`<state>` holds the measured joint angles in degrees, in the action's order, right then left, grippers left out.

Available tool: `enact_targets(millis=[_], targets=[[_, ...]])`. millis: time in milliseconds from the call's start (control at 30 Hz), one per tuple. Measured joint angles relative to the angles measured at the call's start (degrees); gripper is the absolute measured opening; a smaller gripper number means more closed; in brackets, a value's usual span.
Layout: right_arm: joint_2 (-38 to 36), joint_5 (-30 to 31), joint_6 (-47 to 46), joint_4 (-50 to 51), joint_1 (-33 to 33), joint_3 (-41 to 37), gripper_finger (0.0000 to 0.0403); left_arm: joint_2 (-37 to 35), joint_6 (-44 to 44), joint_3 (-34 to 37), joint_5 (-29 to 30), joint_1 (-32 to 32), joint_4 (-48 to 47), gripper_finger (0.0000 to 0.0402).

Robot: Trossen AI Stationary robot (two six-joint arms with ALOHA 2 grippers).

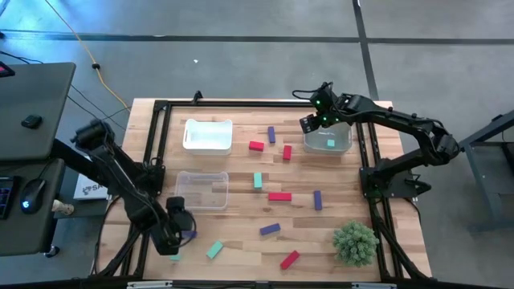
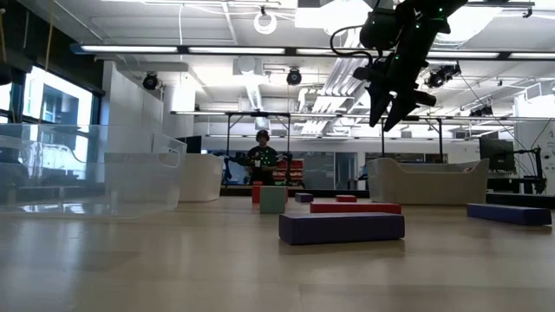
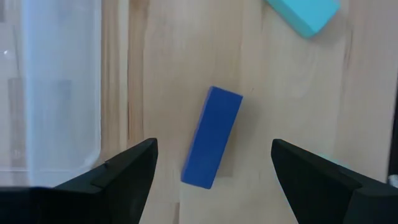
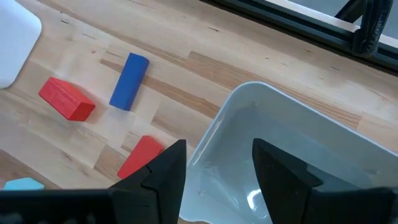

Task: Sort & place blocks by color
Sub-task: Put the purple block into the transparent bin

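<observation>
Red, purple and teal blocks lie flat on the wooden table, among them a red bar (image 1: 279, 196), a purple bar (image 1: 270, 229) and a teal bar (image 1: 214, 250). My left gripper (image 1: 181, 223) is open near the table's near left corner. In its wrist view, its fingers stand apart on either side of a purple bar (image 3: 212, 137) that lies flat. My right gripper (image 1: 313, 122) is open and hovers high (image 2: 395, 87) over the left rim of a clear bin (image 4: 298, 143). One teal block (image 1: 330, 143) lies in that bin.
A white bin (image 1: 207, 135) sits far left of centre. A second clear bin (image 1: 202, 190) stands just beyond my left gripper, with its wall (image 3: 56, 93) close by. A bushy green plant ball (image 1: 355, 242) sits near the right corner. A black frame (image 1: 241, 103) edges the table.
</observation>
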<state>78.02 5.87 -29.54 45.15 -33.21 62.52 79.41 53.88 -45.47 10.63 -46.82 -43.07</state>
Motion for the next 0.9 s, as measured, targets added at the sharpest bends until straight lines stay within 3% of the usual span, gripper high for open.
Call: enact_targets(millis=[400, 900], targets=[[0.0, 0.0, 0.0, 0.0, 0.0, 0.0, 0.0174, 7.6, -5.9, 0.0, -0.1, -0.2, 0.6, 0.0305], [0.0, 0.0, 0.0, 0.0, 0.0, 0.0, 0.0174, 11.8, -6.3, -0.1, -2.0, -0.1, 3.4, 0.0289]])
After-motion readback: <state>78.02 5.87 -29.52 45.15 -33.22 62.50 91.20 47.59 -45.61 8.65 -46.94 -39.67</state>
